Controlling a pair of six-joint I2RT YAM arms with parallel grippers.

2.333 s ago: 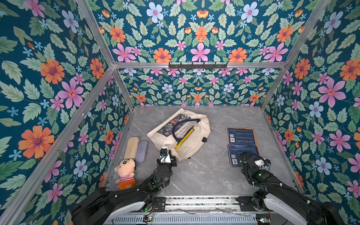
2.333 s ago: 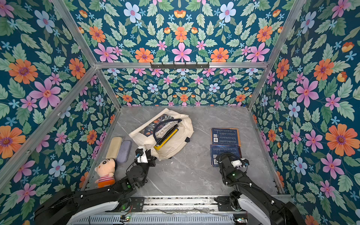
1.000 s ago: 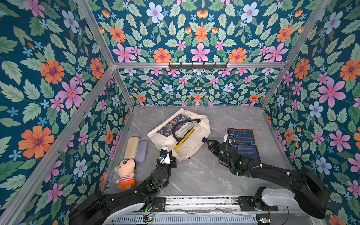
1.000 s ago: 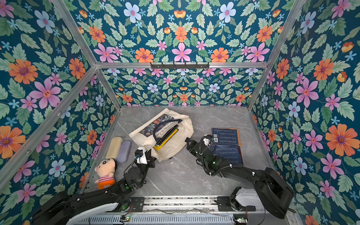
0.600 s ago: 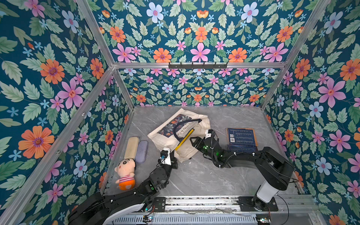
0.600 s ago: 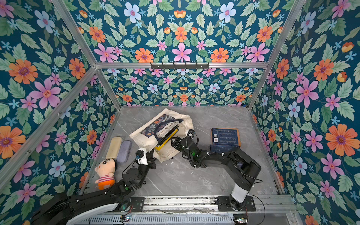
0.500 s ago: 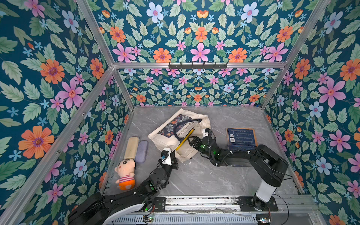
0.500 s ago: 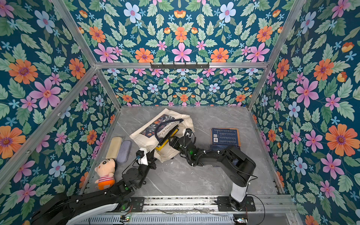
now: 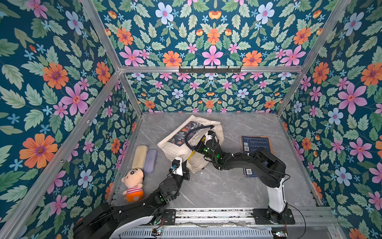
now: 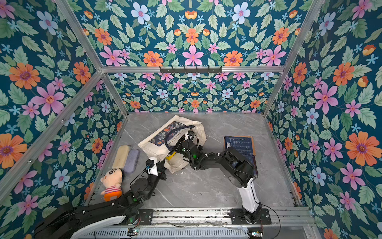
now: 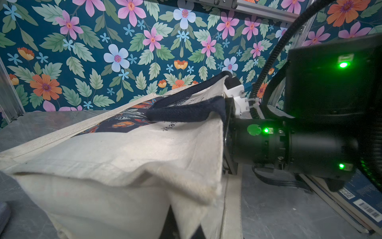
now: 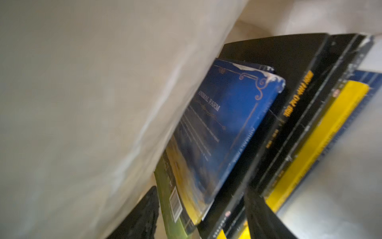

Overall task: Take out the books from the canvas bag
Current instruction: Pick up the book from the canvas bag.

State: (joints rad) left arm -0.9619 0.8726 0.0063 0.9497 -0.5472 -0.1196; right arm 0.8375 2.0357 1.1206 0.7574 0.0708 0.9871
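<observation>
Furthest left lay one plush doll [image 9: 133,182], with two soft cases just beyond it: one beige case [image 9: 140,154] and one purple case [image 9: 150,158]. Next came the left gripper [image 9: 183,166], clenched on the near corner of the single canvas bag [image 9: 175,150]. The bag lay on its side mid-table [image 9: 217,186], with its mouth toward the right arm.

The right gripper [image 12: 202,217] was inside that mouth, jaws apart. One finger [image 12: 142,215] stood on either side of the edges of a blue "Animal Farm" paperback [image 12: 223,128] and a black book [image 12: 289,99]. Whether the pads already pressed them I could not tell. Past those sat a yellow book [image 12: 322,140]. That wrist view was blurred, so I counted perhaps four or five books left inside.

Right of the bag, two dark blue books lay overlapping on the table, already out: the far book [image 9: 256,142] and the near book [image 9: 249,171].

The step in hand was seizing the next book. The next move called for a firm pinch on one book alone. After that, a straight draw through the mouth, with the left gripper anchoring the cloth.
</observation>
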